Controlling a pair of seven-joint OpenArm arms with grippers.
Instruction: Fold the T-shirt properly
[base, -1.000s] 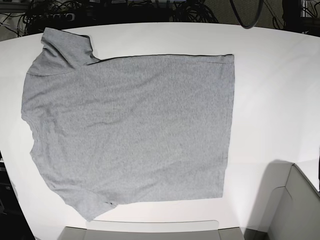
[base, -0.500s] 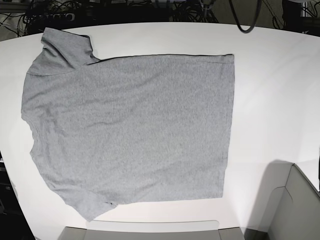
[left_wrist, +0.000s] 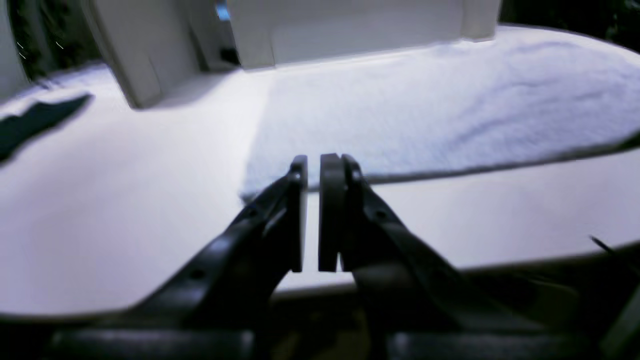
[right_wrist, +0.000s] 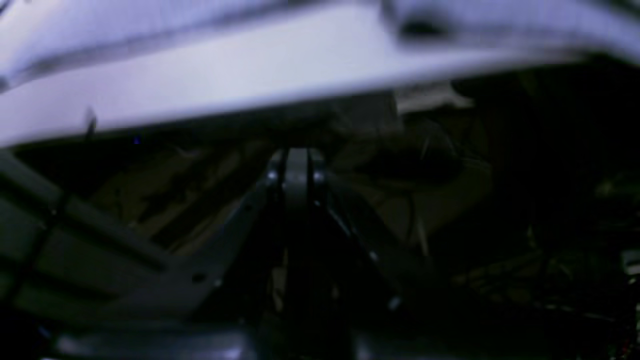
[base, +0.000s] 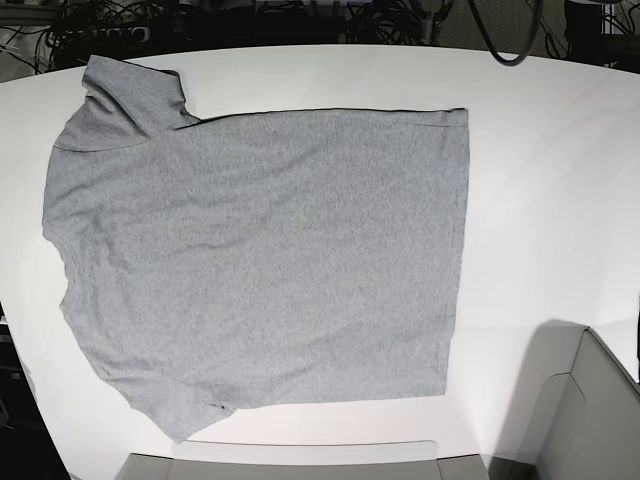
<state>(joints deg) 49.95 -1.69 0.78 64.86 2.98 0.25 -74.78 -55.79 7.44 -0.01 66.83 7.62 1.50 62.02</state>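
Note:
The heather-grey T-shirt (base: 260, 250) lies flat on the white table (base: 540, 200), plain side up, with its sleeves toward the left in the base view. Neither gripper shows in that view. The left wrist view has my left gripper (left_wrist: 312, 162) high over the table's near edge, its tips just short of the T-shirt (left_wrist: 450, 110) and its hem corner. A narrow gap parts the jaws and nothing is in it. My right gripper (right_wrist: 297, 155) is shut on nothing, out beyond the table's edge (right_wrist: 225, 75).
Grey-white housings stand at the table's front edge (base: 300, 462) and front right corner (base: 590, 420); they also show across the shirt in the left wrist view (left_wrist: 350, 25). Dark cables (base: 250, 20) run along the far edge, and a black cable loop (base: 505, 40) hangs there.
The black cable loop at the far edge has drifted a little to the right. The T-shirt has not moved.

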